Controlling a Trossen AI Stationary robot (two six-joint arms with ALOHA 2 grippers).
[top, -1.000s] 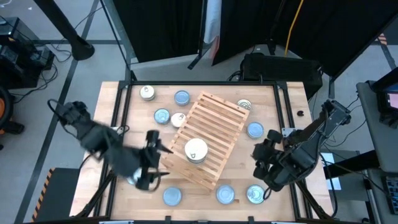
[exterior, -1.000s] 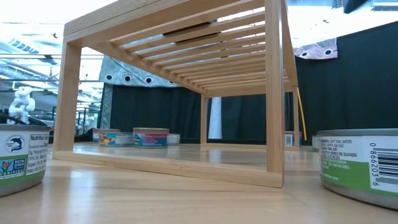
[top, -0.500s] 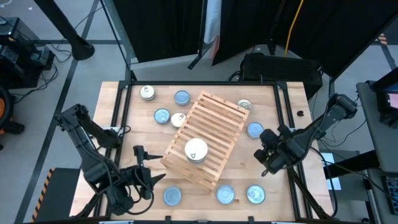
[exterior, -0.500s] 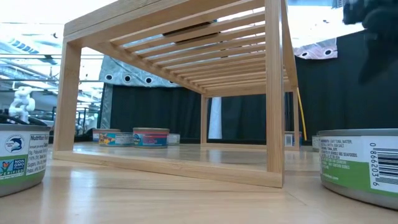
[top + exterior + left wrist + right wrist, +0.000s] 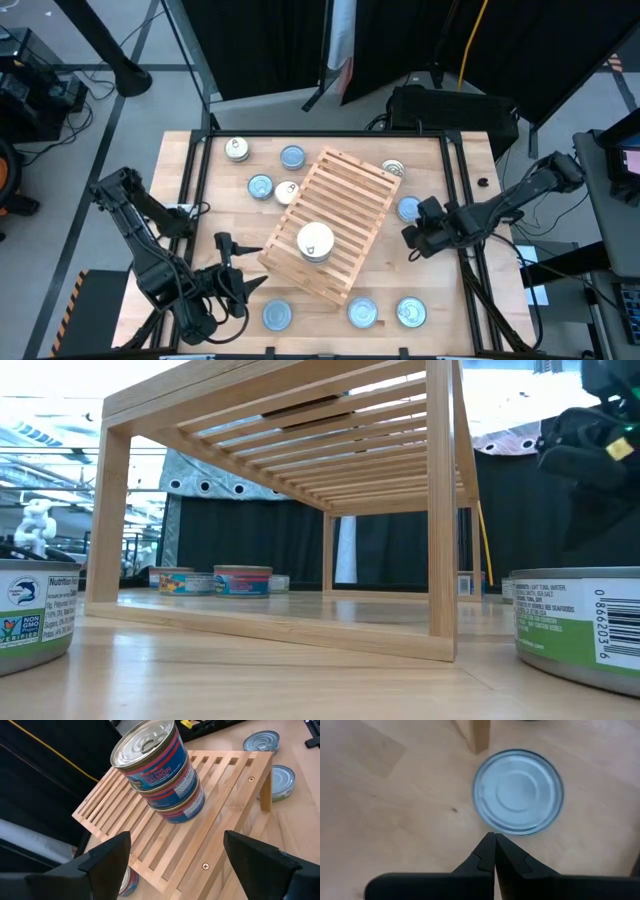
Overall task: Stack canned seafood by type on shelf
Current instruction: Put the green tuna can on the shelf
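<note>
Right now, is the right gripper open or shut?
Shut: the right gripper has its fingers pressed together, empty, above a blue-topped tin.

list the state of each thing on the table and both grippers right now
light-wood slatted shelf: upright, angled on the table
stack of three red-and-blue tins: standing on the shelf
blue-topped tin: flat on the table, untouched
right gripper: shut, empty, above that tin
left gripper: open, empty

Even overhead light across tabletop (image 5: 230,205); shadows soft and short. Low view: bright backlight from the room toward 10 o'clock washes out detail; nearest tins (image 5: 585,625) slightly soft. Right wrist view only slightly soft. Left wrist view: mild glare on stacked tins (image 5: 160,772).
</note>
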